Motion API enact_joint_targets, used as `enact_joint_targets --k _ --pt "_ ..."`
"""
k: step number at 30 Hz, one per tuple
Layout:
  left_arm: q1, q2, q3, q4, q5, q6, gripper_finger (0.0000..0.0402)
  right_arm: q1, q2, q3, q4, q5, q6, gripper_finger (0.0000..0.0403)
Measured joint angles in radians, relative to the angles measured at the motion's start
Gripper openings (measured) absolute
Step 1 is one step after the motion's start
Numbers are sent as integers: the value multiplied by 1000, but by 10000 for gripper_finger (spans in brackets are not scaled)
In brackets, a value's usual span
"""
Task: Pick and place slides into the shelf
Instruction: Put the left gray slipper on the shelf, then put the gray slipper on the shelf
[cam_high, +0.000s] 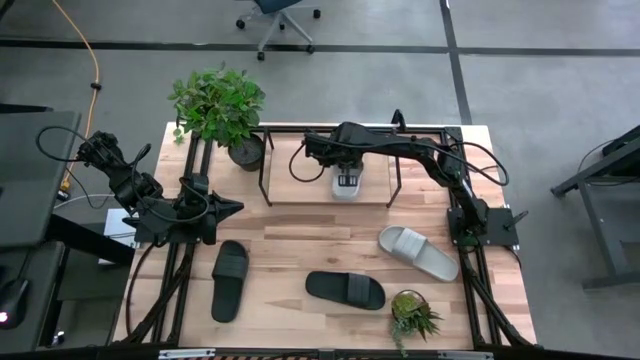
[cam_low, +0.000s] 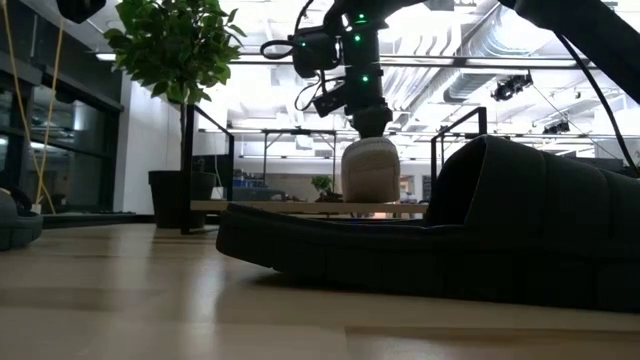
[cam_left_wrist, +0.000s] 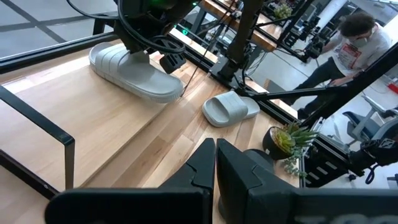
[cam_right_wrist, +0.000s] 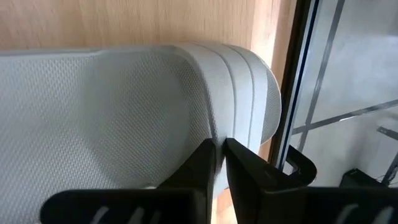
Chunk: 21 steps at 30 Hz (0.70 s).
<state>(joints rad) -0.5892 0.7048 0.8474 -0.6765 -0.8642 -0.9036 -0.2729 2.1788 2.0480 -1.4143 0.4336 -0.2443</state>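
Note:
One light grey slide (cam_high: 347, 186) lies on the wood board of the shelf (cam_high: 300, 178), with my right gripper (cam_right_wrist: 219, 147) straight above it and shut on its strap. It shows again in the left wrist view as the grey slide (cam_left_wrist: 134, 74) under the right arm. The second grey slide (cam_high: 418, 252) lies sole down at the table's right. Two black slides (cam_high: 229, 280) (cam_high: 345, 289) lie flat near the table's near edge. My left gripper (cam_left_wrist: 216, 152) hovers shut at the table's left side (cam_high: 232, 207), touching nothing. My right gripper pinches the grey slide's ribbed strap (cam_right_wrist: 233, 121) between its two fingers. The fingers come from above, pointing down. The slide's sole rests on the shelf's board (cam_left_wrist: 93, 115), about level.
A large potted plant (cam_high: 220, 105) stands at the shelf's left end. A small potted plant (cam_high: 412, 315) sits by the near edge, right of the black slides. The shelf's black tubing (cam_high: 266, 165) frames the board. Bare wood lies between the shelf and the slides.

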Motion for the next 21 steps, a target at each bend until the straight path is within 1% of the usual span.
enact_joint_targets --k 6,12,21 --pt "0 0 0 0 0 1 5 -4 0 0 -1 -25 0 48" --pt "0 0 0 -1 0 2 5 -5 0 0 0 -23 0 71" --pt "0 0 0 -4 0 2 5 -14 0 0 0 -32 1 78"
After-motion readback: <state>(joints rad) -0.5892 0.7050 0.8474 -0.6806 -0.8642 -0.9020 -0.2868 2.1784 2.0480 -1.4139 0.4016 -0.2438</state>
